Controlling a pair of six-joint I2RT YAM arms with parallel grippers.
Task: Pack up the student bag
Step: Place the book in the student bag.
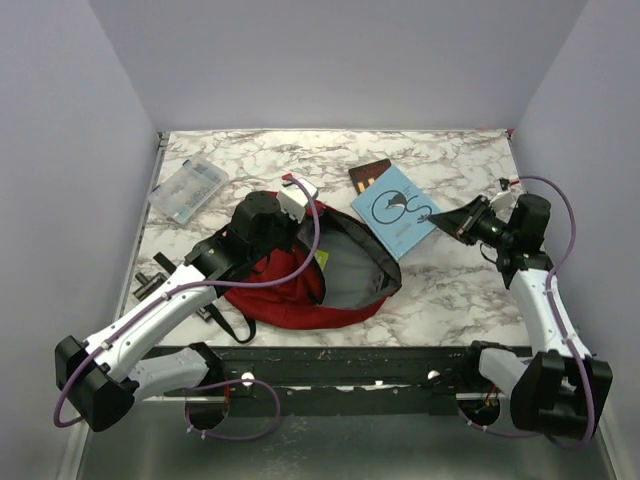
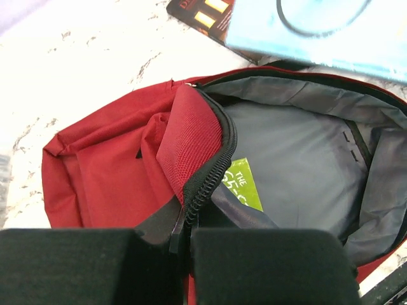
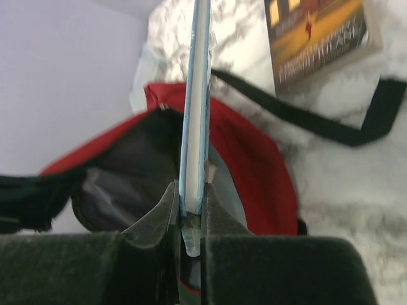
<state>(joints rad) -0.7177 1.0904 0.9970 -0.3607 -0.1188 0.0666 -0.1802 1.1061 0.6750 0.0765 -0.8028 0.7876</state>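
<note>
Marbled desk [image 1: 450, 290], grey walls. Bag [image 1: 290, 300] lying mid-desk toward near edge, mouth gaping toward far right corner. Left gripper [image 2: 184, 244] clamping bag's zipper rim, propping mouth. Green booklet [image 2: 245, 184] sitting inside. Right gripper [image 3: 191, 232] pinching blue book [image 1: 398, 210] by right edge; bag lying to its left, book's edge aiming at mouth. Dark book [image 1: 368, 172] lying behind; clear case [image 1: 188, 188] near far left corner.

Student bag [image 1: 300, 305]: frame centre, booklet [image 2: 245, 184] inside.
Book [image 1: 398, 208]: upper right of bag, in my right gripper [image 1: 440, 218], overlapping second book [image 1: 368, 172].
Case [image 1: 188, 188]: upper left.
</note>
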